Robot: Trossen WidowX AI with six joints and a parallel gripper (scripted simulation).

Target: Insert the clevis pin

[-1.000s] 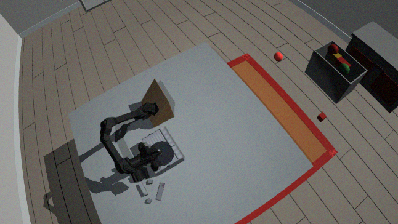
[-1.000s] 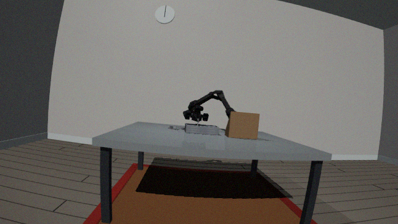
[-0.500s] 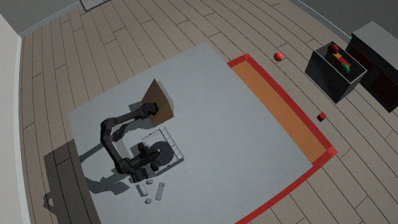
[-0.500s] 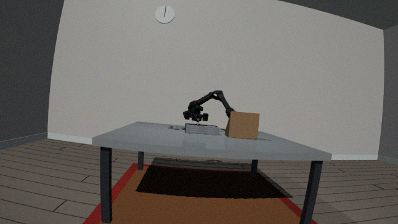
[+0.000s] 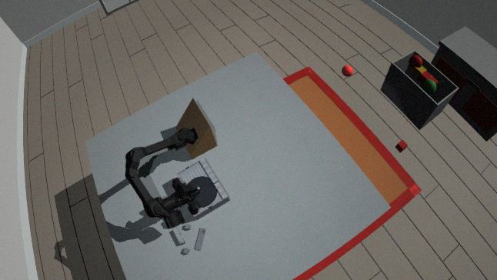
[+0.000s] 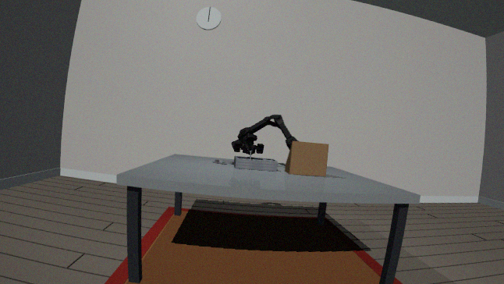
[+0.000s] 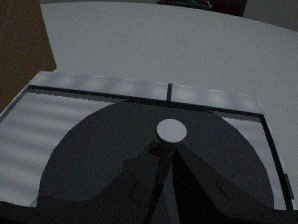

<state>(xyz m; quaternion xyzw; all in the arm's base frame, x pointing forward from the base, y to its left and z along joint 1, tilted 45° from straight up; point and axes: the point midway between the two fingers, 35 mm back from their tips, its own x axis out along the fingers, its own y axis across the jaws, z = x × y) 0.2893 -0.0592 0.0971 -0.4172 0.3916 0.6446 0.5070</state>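
A pale table (image 5: pixel 269 154) (image 6: pixel 250 183) stands on an orange rug with a red border (image 5: pixel 358 146) (image 6: pixel 234 265). From above, a black robot arm (image 5: pixel 132 169) (image 6: pixel 259 125) reaches over the dark disc (image 5: pixel 208 194) (image 7: pixel 90 160) in its steel tray (image 5: pixel 222 189) (image 6: pixel 255 164) (image 7: pixel 30 130). The exterior view shows the pin (image 6: pixel 250 154) (image 7: pixel 171 131) upright at the tray, beneath the gripper (image 5: pixel 196 191) (image 6: pixel 250 151) (image 7: pixel 165 149). At the wrist, narrowly set fingers clasp the pin below its round, pale head, above the disc; whether its tip is in the hole cannot be told.

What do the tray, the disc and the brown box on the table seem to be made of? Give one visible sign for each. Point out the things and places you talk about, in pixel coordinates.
Tray (image 5: pixel 224 199) (image 6: pixel 255 164) (image 7: pixel 215 102): probably brushed metal; pale grey with soft light and dark bands.

Disc (image 5: pixel 208 188) (image 7: pixel 90 150): perhaps metal, dull finish; dark, even grey without bright glints.

Brown box (image 5: pixel 204 140) (image 6: pixel 308 159) (image 7: pixel 22 50): possibly cardboard, matt; plain tan sides without shine, though painted wood could look alike.
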